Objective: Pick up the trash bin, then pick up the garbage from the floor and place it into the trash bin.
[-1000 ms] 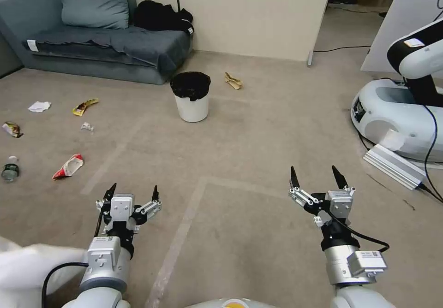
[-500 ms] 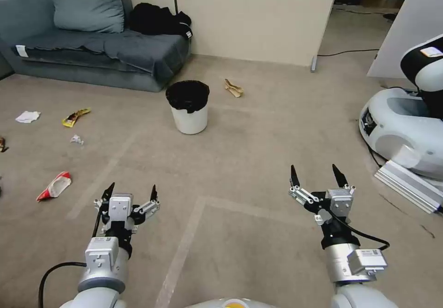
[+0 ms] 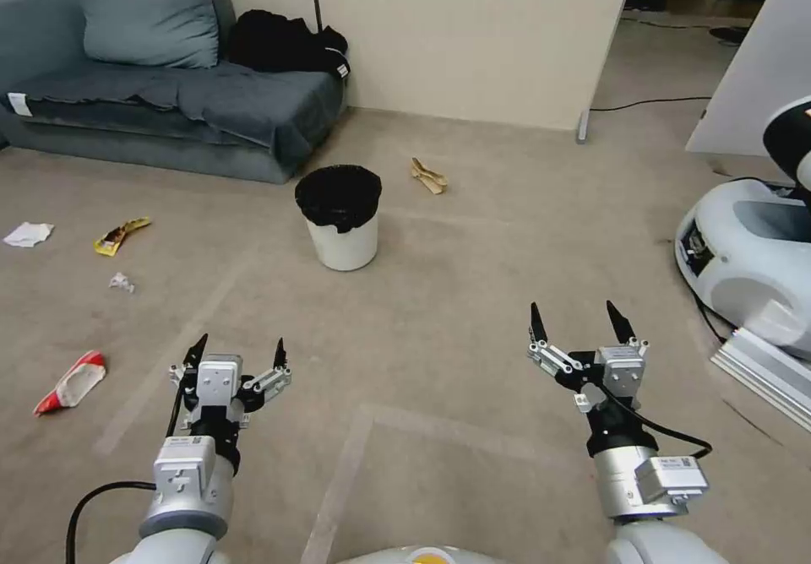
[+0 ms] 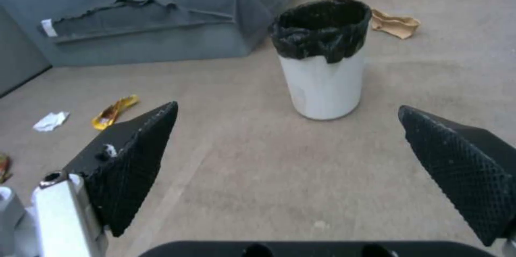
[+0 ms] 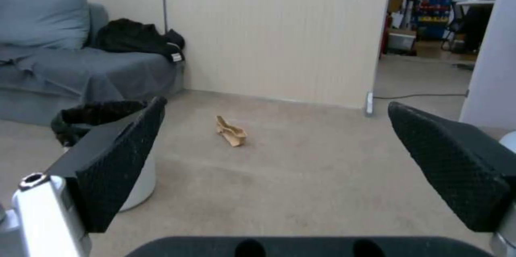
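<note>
Okay, both released: my left claw [image 3: 237, 351] and right claw [image 3: 578, 320] hover well short of the small white bag-lined trash bin [image 3: 340, 228]; I should close in squarely, grab the rim.

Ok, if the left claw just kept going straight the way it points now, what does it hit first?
Probably the trash bin: it stands nearly centred between the open left claw fingers, with bare carpet before it. Depth is uncertain.

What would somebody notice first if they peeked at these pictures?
Probably the trash bin, white with a black bag over its rim, standing alone on the carpet in front of the grey sofa. Next, the litter: a tan scrap just beyond the bin, and a red wrapper off to the left. Nearest the camera, the left tool and right tool hover open and empty.
</note>
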